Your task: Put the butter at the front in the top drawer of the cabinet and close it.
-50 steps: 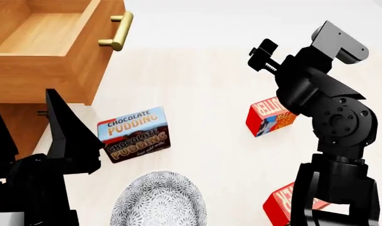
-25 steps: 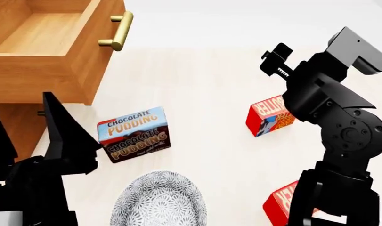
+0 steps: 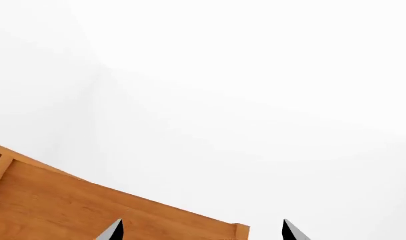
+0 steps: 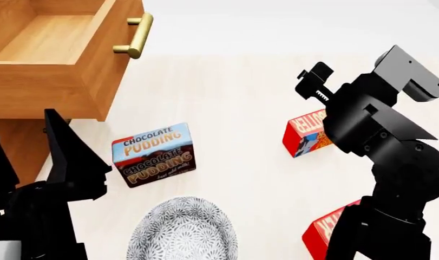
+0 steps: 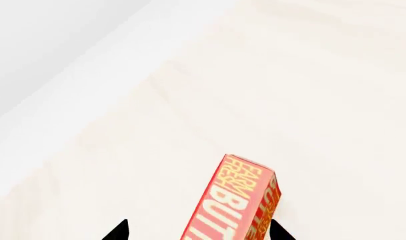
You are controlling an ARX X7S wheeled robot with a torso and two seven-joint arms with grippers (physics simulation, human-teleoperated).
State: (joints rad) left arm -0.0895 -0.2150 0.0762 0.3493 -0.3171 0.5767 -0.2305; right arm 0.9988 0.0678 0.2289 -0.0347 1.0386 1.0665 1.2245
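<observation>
Since a second ago I'm swinging my right gripper (image 5: 197,231), spread, over the butter (image 5: 238,202) (ungrasped); the top drawer (image 4: 53,40) is standing open, waiting

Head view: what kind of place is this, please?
Probably a simulated household tabletop, kitchen-like: a pale surface holding a Chocolate Pudding box, two butter boxes, a patterned bowl, and a wooden cabinet with its top drawer open.

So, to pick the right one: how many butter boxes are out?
2: one butter box mid-table beside the right arm, another at the near edge, partly hidden behind that arm.
</observation>
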